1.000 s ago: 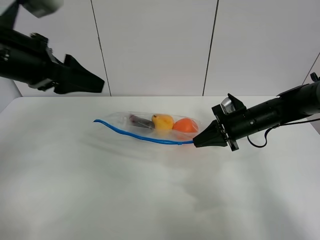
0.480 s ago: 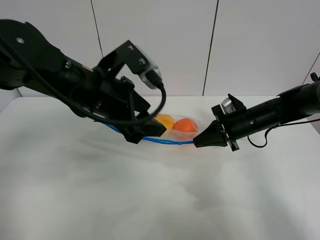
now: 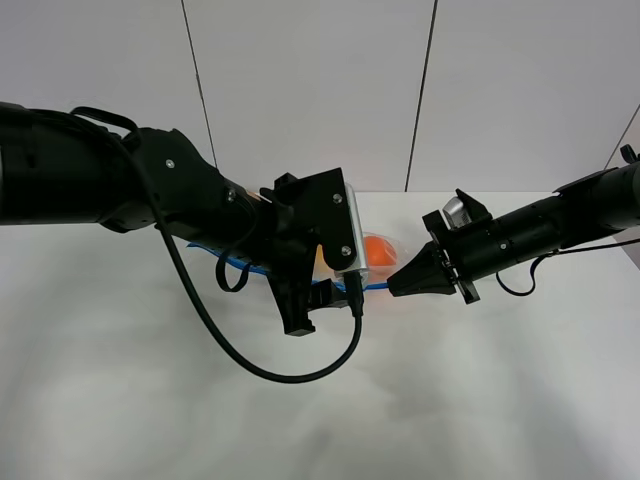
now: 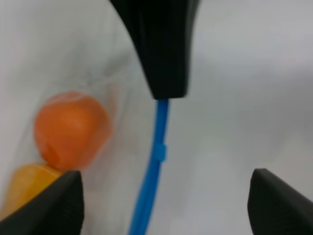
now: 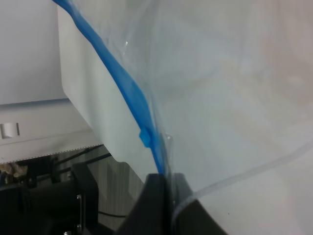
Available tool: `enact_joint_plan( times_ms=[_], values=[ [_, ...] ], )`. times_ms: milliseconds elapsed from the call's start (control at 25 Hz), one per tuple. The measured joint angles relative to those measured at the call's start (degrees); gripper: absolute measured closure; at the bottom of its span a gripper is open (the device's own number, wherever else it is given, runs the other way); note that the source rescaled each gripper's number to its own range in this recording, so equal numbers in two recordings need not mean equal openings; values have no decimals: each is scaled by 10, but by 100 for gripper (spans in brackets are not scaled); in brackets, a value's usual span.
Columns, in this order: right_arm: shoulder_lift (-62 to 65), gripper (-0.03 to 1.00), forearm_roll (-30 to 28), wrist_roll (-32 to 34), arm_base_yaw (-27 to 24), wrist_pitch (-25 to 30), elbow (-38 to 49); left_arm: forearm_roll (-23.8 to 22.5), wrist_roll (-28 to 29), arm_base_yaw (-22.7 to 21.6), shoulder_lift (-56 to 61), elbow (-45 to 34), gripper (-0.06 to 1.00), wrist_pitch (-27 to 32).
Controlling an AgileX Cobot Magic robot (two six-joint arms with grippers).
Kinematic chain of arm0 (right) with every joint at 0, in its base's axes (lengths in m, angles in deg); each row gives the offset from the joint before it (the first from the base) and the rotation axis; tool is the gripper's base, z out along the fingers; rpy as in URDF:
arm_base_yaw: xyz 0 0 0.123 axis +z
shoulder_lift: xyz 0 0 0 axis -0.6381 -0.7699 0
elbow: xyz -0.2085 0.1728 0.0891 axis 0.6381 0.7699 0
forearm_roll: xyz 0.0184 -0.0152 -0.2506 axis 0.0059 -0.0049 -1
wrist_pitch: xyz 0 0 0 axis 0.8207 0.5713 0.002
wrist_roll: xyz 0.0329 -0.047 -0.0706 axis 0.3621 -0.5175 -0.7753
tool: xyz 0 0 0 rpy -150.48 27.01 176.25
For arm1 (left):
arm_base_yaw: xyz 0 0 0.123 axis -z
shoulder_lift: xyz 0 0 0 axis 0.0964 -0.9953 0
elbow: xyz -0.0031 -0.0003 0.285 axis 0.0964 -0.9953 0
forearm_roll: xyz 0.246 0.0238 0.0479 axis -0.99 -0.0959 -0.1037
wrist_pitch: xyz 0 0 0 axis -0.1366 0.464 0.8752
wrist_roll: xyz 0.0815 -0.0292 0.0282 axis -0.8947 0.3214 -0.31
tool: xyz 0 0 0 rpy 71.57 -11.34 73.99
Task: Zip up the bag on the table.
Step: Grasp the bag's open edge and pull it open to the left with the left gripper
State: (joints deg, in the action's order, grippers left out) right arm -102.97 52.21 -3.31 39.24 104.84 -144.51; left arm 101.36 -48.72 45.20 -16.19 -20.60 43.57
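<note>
Clear bag (image 3: 381,250) lying mid-table (image 3: 450,400), right claw (image 3: 392,285) pinching shut on the bag's corner by the orange, left claw (image 3: 312,308) gaping wide, hovering over the bag, blue zipper strip (image 4: 155,161) running between its fingers

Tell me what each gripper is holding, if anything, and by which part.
The right gripper pinches the bag by the end of its blue zipper strip. The left gripper is open and holds nothing.
</note>
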Motion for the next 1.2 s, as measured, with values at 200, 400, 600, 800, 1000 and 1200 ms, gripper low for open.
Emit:
enact_joint_plan(
  times_ms=[200, 400, 600, 800, 1000, 1200],
  values=[
    [0, 97, -4, 2, 0, 0, 0, 1, -4, 40, -2, -7, -5, -94],
    [0, 97, -5, 4, 0, -2, 0, 1, -8, 77, -2, -63, -5, -206],
    [0, 97, -5, 7, 0, -2, 0, 2, 12, 80, -23, -86, -5, -261],
    [0, 97, -5, 24, 0, -1, 0, 3, 66, 94, -59, -87, -5, -333],
    [0, 97, -5, 34, 0, 2, 0, 3, 73, 123, -90, -87, -5, -401],
    [0, 97, 0, 54, 0, 17, -18, 4, 74, 129, -100, -92, -5, -424]
  ],
)
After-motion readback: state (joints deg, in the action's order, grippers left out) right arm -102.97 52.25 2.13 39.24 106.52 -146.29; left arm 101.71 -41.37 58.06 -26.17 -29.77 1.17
